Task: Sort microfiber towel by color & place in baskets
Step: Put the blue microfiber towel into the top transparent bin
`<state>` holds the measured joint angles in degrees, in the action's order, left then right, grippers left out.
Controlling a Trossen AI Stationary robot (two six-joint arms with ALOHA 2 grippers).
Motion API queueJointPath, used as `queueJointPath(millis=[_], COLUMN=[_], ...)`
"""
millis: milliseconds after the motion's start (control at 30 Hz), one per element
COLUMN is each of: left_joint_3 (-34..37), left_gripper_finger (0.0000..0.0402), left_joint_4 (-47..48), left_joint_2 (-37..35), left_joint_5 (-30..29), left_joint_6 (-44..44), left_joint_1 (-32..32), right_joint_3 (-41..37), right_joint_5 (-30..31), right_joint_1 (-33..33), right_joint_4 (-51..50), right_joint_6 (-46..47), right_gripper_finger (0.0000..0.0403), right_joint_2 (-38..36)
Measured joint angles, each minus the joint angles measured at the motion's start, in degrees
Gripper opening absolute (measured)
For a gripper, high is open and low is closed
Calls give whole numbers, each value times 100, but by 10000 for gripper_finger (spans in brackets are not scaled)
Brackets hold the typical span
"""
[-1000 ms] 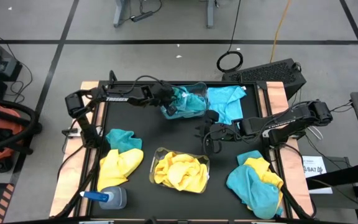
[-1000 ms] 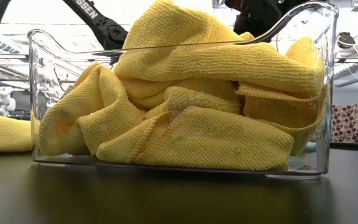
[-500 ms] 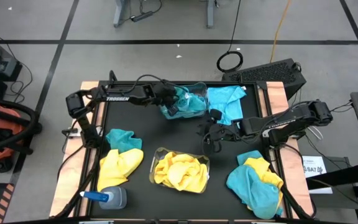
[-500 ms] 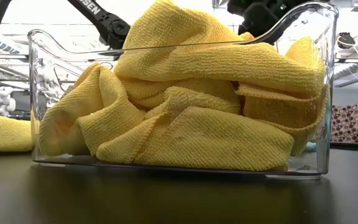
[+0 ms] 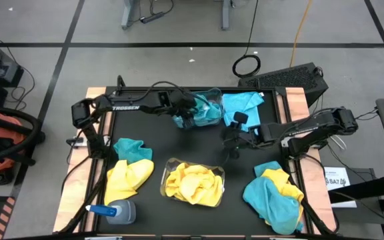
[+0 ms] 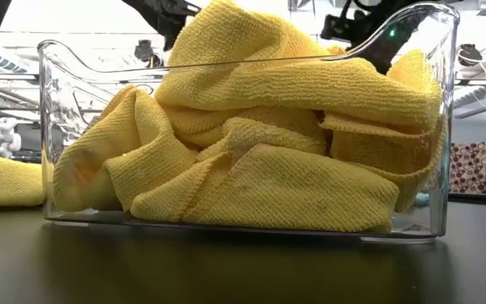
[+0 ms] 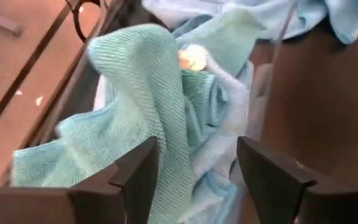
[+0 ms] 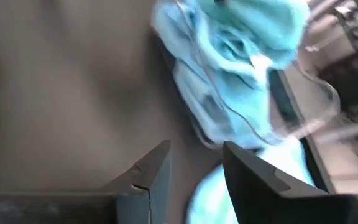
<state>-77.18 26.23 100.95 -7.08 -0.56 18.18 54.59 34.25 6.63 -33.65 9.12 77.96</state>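
A clear basket [image 5: 213, 98] at the far middle holds turquoise towels [image 7: 166, 93]. My left gripper [image 7: 197, 149] stands open right over them, a fold of towel rising between its fingers. The near basket [image 6: 57, 127] is full of yellow towels [image 6: 260, 169]. A flat turquoise towel [image 5: 245, 107] lies on the table to the right of the far basket. My right gripper [image 5: 232, 128] is open with nothing between its fingers, above the table near that towel. Mixed piles of yellow and turquoise towels lie at the near left [image 5: 131, 167] and near right [image 5: 275, 193]. My left gripper's fingers [image 7: 138, 168] stand on either side of a raised fold of turquoise towel [image 7: 160, 143] in the far basket, coming slanting from above and the table's left. I cannot tell whether they touch the fold.
A clear spray bottle with a blue cap [image 5: 115, 211] lies at the near left corner. Bare black tabletop [image 5: 192, 143] lies between the two baskets. The table has a black border [image 5: 297, 107].
My left gripper has opened over the far basket and let go of a turquoise towel, which now lies in the basket. My right gripper has gone toward the table's far edge and turned toward the flat turquoise towel.
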Motion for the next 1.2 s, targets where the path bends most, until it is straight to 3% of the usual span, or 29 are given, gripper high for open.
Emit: queueJointPath(millis=[200,500,833,1100,1200], left_joint_3=[-153,-180,-178,-178,-174], left_gripper_finger=[224,224,224,224,224], left_joint_4=[270,580,1128,1073,1080], left_joint_2=[-326,-1312,-2063,-2027,-1993], left_joint_5=[-224,-258,-255,-257,-313], left_joint_6=[-32,23,269,473,477], left_joint_1=[-184,-554,-1516,-2270,-2469], right_joint_3=[-8,-885,-2560,-2862,-2861], right_joint_5=[305,273,-1335,-2247,-2284], right_joint_1=[-284,-1090,-2737,-3893,-4131], right_joint_4=[-917,-656,1399,2356,2517], right_joint_6=[257,362,212,-115,-240], right_gripper_finger=[162,217,272,305,314], right_joint_2=[-180,-678,-1276,-1174,-996])
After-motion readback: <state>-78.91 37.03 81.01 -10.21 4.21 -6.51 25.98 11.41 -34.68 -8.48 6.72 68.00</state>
